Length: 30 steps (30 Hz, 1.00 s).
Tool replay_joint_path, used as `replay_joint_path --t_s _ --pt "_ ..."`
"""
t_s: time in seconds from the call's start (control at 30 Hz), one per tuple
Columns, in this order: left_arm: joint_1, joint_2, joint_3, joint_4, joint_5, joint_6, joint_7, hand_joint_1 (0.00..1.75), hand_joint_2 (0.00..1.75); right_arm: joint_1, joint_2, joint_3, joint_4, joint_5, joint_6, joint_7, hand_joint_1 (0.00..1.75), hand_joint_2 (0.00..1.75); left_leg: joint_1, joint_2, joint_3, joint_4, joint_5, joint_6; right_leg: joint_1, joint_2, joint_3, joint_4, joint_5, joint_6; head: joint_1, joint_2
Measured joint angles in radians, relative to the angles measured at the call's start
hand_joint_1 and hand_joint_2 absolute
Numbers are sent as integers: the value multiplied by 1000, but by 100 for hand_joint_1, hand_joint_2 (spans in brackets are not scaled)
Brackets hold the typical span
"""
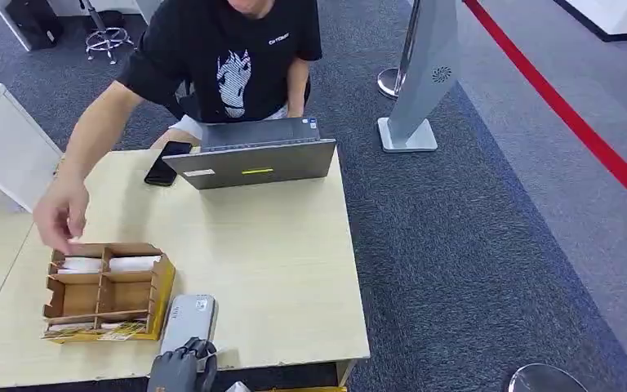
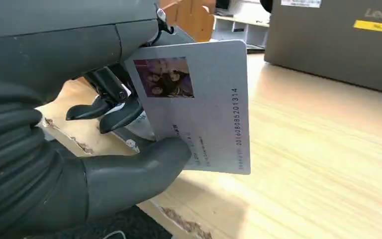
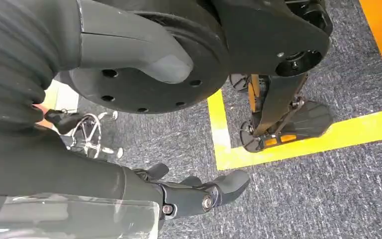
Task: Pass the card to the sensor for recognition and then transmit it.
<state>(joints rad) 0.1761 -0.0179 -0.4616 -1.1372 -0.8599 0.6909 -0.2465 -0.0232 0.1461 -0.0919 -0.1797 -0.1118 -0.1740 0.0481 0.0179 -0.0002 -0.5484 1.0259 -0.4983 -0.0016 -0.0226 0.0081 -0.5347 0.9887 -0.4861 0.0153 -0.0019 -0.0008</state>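
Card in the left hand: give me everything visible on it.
The card is a pale grey, flat rectangle with rounded corners, plastic by the look. It carries a small colour photo near one corner, lines of small print and a long printed number along one edge. The left hand holds it, thumb pressed on its printed face and dark fingers behind it. It stands roughly upright on edge above the light wooden table, near the table's front edge, apparently not touching it.

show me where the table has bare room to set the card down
Bare wood runs between the laptop and the table's near edge, right of the cardboard organizer. The left side is crowded: organizer, a person's hand, the left hand with the card.
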Motion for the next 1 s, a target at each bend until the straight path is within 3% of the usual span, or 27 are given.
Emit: replay_joint_path --t_s 0.5,1.0 --pt "61 -97 179 -96 -88 1 -212 175 175 0 0 -3 0 10 -4 0 0 175 0 0 0 0 0 0 0 0 0 0 0 0 0 0" --pt "86 -126 268 -128 -121 1 -213 175 175 0 0 -12 0 16 -3 -2 0 175 0 0 0 0 0 0 0 0 0 0 0 0 0 0"
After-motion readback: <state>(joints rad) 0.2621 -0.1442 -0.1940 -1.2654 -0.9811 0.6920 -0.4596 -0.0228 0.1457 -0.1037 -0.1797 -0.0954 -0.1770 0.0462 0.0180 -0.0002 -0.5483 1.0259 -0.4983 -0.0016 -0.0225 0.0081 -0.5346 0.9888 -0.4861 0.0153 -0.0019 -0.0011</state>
